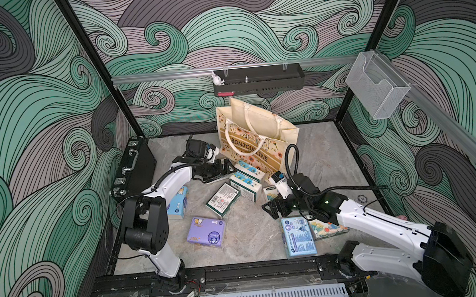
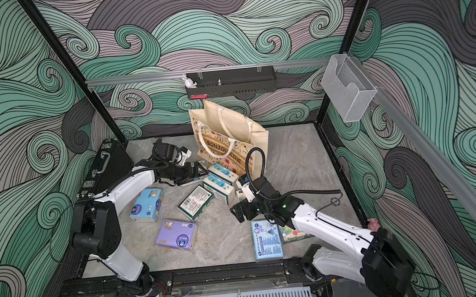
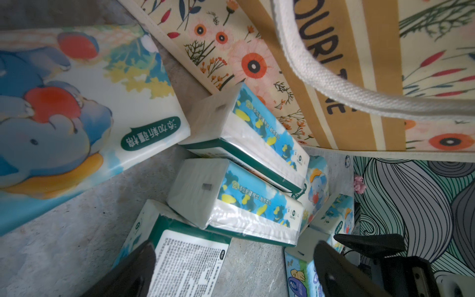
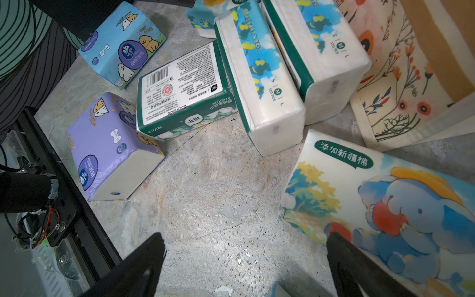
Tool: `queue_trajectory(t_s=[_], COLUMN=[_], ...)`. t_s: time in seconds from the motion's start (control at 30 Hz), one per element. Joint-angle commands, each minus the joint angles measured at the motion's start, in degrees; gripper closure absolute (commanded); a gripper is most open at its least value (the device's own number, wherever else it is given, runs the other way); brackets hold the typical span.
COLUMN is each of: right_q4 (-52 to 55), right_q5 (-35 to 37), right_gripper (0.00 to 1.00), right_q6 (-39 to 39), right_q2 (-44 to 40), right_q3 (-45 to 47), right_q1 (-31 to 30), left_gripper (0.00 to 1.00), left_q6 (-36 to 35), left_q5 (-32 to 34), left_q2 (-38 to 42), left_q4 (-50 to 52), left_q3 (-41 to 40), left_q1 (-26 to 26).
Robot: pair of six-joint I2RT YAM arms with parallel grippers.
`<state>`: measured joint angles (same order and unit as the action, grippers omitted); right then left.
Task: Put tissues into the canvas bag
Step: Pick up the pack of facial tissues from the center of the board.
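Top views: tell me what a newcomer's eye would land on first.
The bag stands upright at the back of the table, mouth open. A green pack mid-table and a purple pack nearer the front stand out among those scattered before it. The left pincer hangs beside the bag, the right pincer mid-table, both open and empty.

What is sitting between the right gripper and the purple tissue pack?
Nothing visible. Only bare table lies between the open right gripper and the purple tissue pack. The green pack with the white label lies just off that line, nearer the canvas bag.
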<state>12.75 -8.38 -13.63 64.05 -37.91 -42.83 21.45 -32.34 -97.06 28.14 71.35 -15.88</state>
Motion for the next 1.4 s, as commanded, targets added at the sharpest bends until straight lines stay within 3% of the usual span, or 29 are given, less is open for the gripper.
queue_trajectory(t_s=[0.0,0.23,0.6,0.97,1.13,1.37], right_q4=[-2.2,-9.1,-14.5,-22.6,-22.6,-25.5], right_q5=[1.0,-4.9,-5.7,-3.3,-2.3,-6.5], right_gripper=[0.01,0.01,0.01,0.01,0.01,0.01], right_q6=[3.1,5.0,6.2,0.6,1.9,1.3], right_q2=[-0.3,-2.7,7.8,17.4,18.6,18.2], right_q3=[-1.1,2.7,0.4,-3.7,-3.8,-2.2], right_q1=[0.3,1.8,2.7,3.0,3.1,5.6], left_gripper=[0.01,0.02,0.04,0.04,0.04,0.05], left_q6=[-0.6,0.7,7.3,6.0,5.9,6.0], left_q5=[2.0,2.8,-4.3,-6.0,-6.9,-8.0], left_q2=[-1.2,-3.5,-4.5,-6.4,-6.8,-7.3], left_q4=[-0.6,-4.1,-19.9,-19.2,-18.7,-18.4], left_q3=[2.0,0.4,-5.7,-5.0,-4.6,-4.1], left_q1=[-0.2,-0.2,-1.2,-3.9,-4.2,-4.9])
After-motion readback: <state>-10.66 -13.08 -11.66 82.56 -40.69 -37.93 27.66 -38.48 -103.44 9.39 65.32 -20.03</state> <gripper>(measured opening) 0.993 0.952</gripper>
